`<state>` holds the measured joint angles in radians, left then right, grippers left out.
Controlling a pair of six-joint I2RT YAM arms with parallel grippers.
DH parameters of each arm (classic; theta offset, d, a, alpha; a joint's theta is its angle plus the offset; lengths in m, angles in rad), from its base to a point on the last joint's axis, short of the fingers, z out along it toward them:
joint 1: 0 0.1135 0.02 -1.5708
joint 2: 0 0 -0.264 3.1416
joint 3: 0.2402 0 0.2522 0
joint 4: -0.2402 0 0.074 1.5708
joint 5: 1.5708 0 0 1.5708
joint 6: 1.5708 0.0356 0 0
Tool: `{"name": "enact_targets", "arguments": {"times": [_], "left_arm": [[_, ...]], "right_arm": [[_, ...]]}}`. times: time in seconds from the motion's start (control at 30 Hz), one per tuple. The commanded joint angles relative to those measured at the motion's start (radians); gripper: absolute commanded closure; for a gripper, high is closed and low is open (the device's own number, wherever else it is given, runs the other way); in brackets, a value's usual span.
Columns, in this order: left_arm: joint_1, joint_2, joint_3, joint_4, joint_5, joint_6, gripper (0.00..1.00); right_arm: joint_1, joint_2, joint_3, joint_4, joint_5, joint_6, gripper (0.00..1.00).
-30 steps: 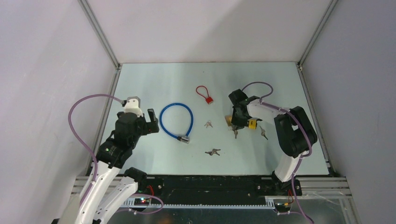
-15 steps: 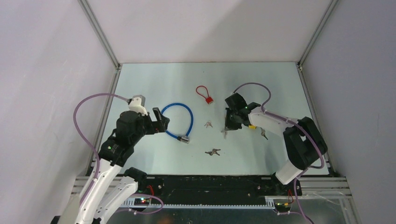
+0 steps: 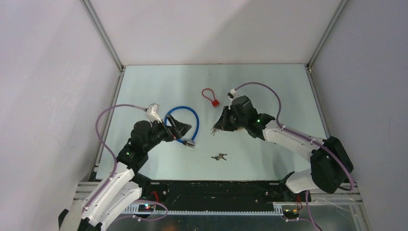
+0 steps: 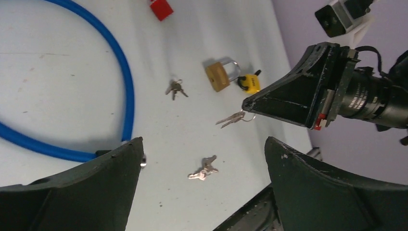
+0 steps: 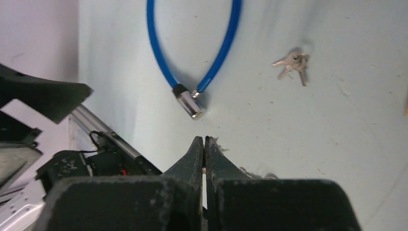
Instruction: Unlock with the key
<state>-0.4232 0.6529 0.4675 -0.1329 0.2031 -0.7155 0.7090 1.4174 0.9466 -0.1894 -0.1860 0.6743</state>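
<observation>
Right hand [image 4: 245, 106] pressed shut, pinching key bunch [image 4: 233, 119] that dangles from its tips; left hand [image 3: 179, 128] spread wide over blue cable lock [image 3: 185, 111].
Probably best: left steadies lock barrel [image 3: 190, 143], right lines up one key squarely; keyhole not visible. Bare tabletop [image 3: 159, 82] between hands gives room; spare keys [image 3: 219, 156] near, walls well apart.

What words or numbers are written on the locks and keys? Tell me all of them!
No text can be read anywhere in these pictures.
On the brass padlock: no marking that can be read.
On the yellow padlock: blurred, nothing legible.
On the red lock: nothing legible.
On the key bunch pinched in the right hand: too small to read.
</observation>
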Motion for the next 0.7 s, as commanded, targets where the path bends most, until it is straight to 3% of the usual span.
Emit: {"name": "enact_targets", "arguments": {"times": [0.0, 0.33, 0.67], "left_arm": [[-0.02, -0.006, -0.026, 0.211, 0.029, -0.102, 0.0], [-0.056, 0.021, -0.071, 0.304, 0.005, -0.101, 0.03], [-0.135, -0.032, -0.116, 0.445, -0.008, 0.002, 0.14]], "right_arm": [[0.007, -0.032, -0.017, 0.138, -0.039, 0.074, 1.0], [0.034, -0.008, -0.026, 0.277, -0.142, 0.205, 1.0], [0.034, -0.072, -0.026, 0.301, -0.163, 0.321, 1.0]]}}
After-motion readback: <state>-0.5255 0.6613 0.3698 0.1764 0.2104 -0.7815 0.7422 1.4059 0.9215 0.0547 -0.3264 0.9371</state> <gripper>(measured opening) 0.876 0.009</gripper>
